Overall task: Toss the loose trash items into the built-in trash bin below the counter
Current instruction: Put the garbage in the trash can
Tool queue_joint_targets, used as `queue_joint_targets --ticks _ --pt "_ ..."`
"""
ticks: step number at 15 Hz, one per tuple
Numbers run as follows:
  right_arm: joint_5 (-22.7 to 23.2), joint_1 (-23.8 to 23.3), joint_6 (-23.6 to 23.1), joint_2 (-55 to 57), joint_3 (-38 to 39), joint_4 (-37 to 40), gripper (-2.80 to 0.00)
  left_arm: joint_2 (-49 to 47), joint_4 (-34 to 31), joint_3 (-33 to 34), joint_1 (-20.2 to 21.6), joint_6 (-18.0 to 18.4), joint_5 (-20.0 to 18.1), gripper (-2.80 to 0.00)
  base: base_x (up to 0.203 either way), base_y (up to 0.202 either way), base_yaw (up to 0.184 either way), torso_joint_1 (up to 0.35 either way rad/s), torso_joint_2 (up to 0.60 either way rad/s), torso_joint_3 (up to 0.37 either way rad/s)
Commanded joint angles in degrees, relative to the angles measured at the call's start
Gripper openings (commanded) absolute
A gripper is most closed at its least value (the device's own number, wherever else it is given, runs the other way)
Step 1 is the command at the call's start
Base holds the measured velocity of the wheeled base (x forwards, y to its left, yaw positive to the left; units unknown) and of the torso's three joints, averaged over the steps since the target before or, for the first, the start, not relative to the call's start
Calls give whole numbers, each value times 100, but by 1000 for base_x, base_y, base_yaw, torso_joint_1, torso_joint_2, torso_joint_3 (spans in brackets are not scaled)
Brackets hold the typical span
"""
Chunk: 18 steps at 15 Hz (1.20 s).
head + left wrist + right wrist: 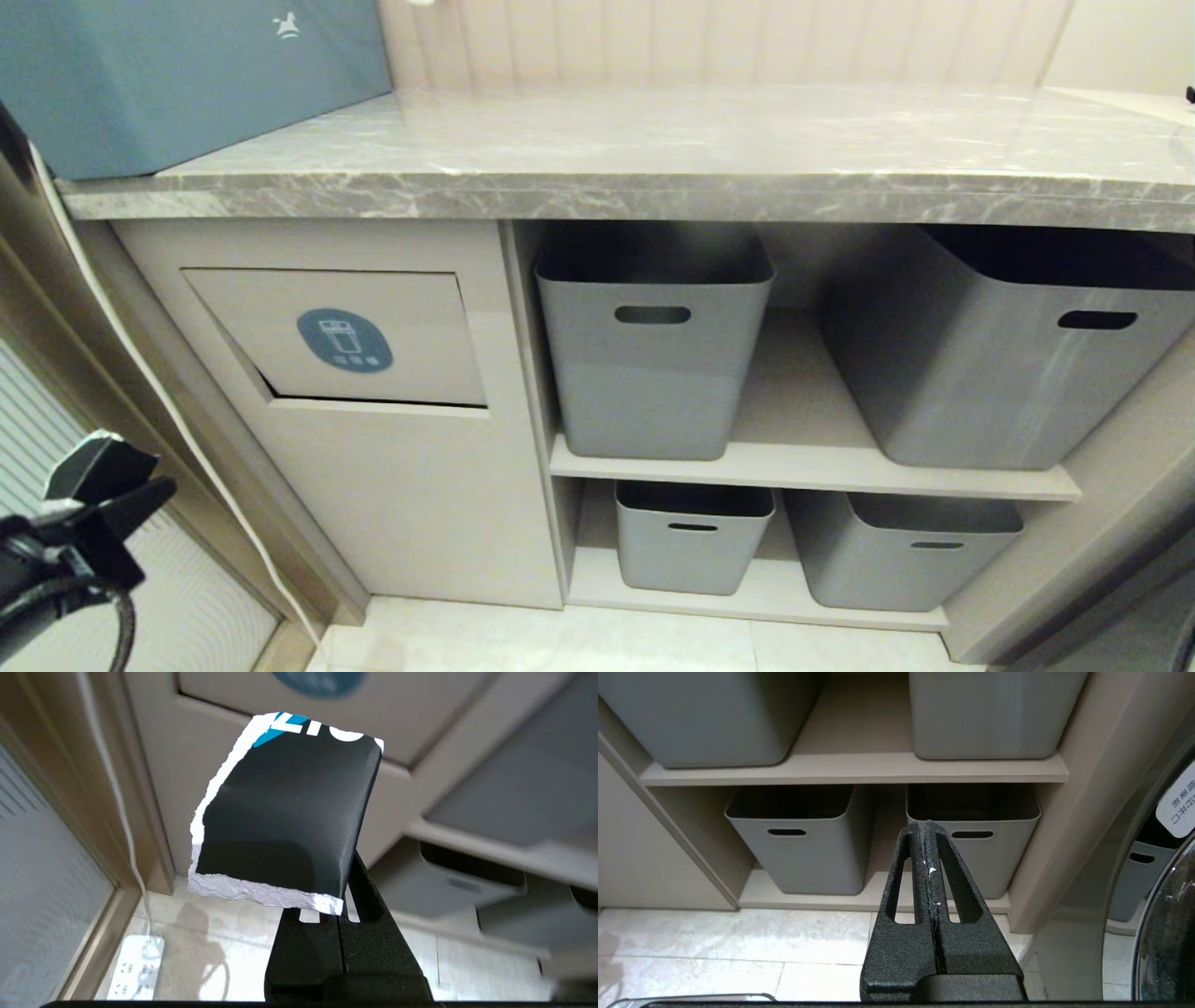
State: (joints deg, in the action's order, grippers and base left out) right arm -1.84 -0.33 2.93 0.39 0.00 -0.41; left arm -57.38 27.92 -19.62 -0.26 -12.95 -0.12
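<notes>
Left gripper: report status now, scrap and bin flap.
Left gripper shut on torn black piece, low, left of the built-in trash bin. Right gripper shut, empty, facing grey tubs. Flap nearly closed. Path to flap unobstructed.

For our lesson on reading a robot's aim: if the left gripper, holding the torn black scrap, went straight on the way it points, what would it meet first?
Probably the beige cabinet front just below the flap. The left gripper, shut on the torn black scrap, points there, though depth is unclear.
</notes>
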Motion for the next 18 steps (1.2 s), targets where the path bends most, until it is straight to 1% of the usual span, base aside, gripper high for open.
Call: queue_joint_targets --ticks 1,3,5,7,9,11,12,14,15,18 --pt "0 -2 6 -30 9 -2 -280 -614 175 -178 210 -36 -29 -280 0 0 0 0 0 0" --pt "0 -2 6 -30 9 -2 -280 -1346 819 -374 410 -55 -152 -280 0 0 0 0 0 0" --pt "0 -2 6 -30 9 -2 -280 -2186 1783 -405 566 -3 -349 -280 0 0 0 0 0 0" --pt "0 -2 6 -30 9 -2 -280 -2914 2868 -204 632 104 -631 -280 0 0 0 0 0 0" --pt "0 -2 6 -30 9 -2 -280 -3661 3795 1 657 144 -911 -280 0 0 0 0 0 0" --pt "0 -2 6 -30 9 -2 -280 -4441 4758 63 669 153 -1062 -280 0 0 0 0 0 0" --pt "0 -2 6 -30 3 -2 -280 -4770 5105 33 672 154 -1118 -280 0 0 0 0 0 0" --pt "0 -2 6 -30 9 -2 -280 -5424 5648 -185 672 163 -1245 -280 0 0 0 0 0 0" --pt "0 -2 6 -30 9 -2 -280 -5723 5795 -352 671 175 -1275 -280 0 0 0 0 0 0" --pt "0 -2 6 -30 9 -2 -280 -6591 5950 -1320 669 201 -1305 -280 0 0 0 0 0 0"
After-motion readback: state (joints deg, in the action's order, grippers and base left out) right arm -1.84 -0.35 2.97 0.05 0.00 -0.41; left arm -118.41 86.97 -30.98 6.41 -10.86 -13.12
